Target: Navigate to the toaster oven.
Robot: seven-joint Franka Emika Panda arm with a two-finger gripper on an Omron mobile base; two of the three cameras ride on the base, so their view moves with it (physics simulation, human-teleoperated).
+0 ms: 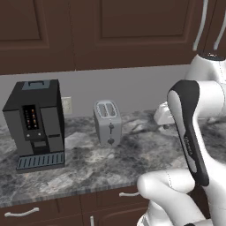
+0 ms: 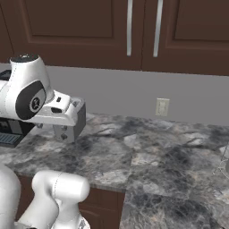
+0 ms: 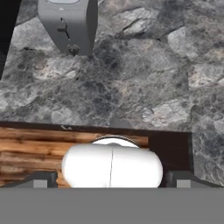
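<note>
Grey-veined marble countertop (image 1: 145, 154) is stretching across both base views, running under dark brown wall cabinets (image 1: 110, 31) and above brown drawer fronts with pale handles. A black coffee machine (image 1: 36, 123) is standing at the left of the left base view, and a small silver two-slot toaster (image 1: 107, 122) is sitting just to its right, the two near each other but not touching. A cream wall outlet (image 2: 162, 107) is showing on the grey backsplash in the right base view (a second one is peeking out beside the coffee machine in the left base view).

The white arm is folding up over the counter edge, and the gripper (image 3: 112, 183) is hanging above the front of the counter, looking down on the marble, the dark counter edge and the wooden floor. Its two dark fingertips (image 3: 40, 180) are sitting far apart at the bottom corners of the hand view, so the jaws are standing wide and holding nothing. The toaster is appearing at the top left of the hand view.

As for the toaster oven, I cannot tell where it is standing.
</note>
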